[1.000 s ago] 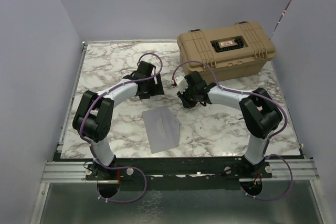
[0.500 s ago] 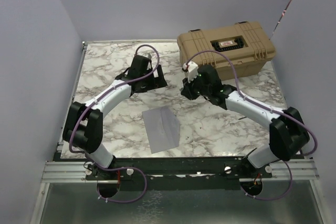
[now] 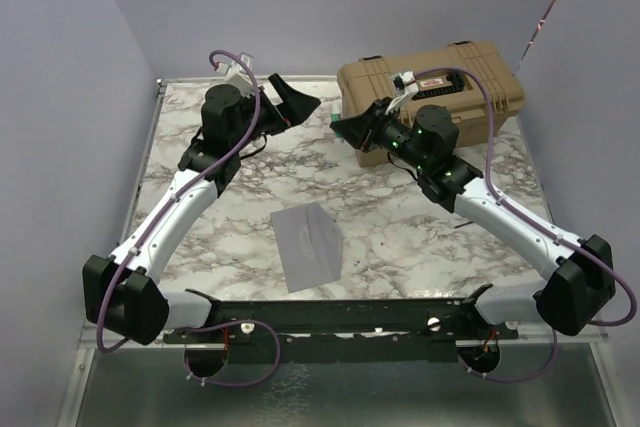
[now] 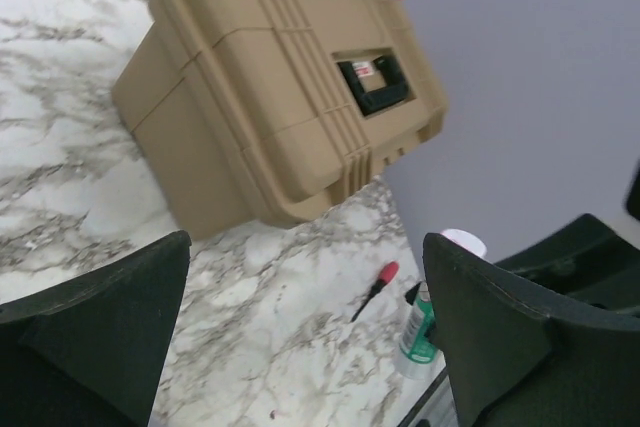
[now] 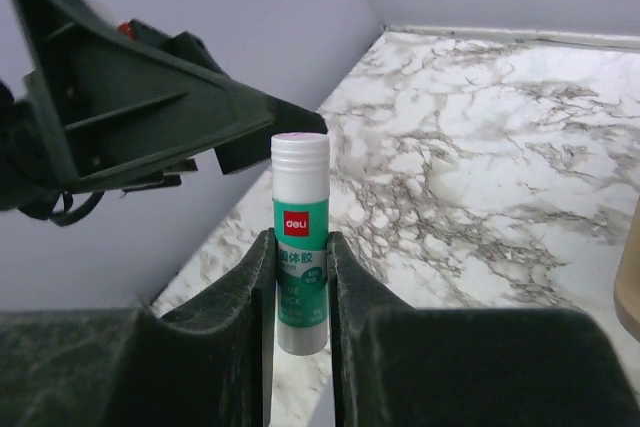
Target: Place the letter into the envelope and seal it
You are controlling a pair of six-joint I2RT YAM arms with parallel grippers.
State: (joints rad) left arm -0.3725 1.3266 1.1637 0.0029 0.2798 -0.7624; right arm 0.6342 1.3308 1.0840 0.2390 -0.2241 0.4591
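The right end effector (image 5: 300, 247) clamps an upright glue stick (image 5: 300, 232), held up toward the left end effector (image 3: 296, 104), whose jaws gape facing it, probably to pull the cap for sealing. The envelope (image 3: 308, 245) lies flat on the marbled desk (image 3: 200, 127), well below and in front of both. No letter shows; it may be inside. A tan toolbox (image 3: 440, 82) stands behind the right one, and plain lilac walls surround the desk.

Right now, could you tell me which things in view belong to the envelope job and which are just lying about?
Job:
envelope
glue stick, gripped by the right gripper

Lying about:
tan toolbox
small red-and-black tool
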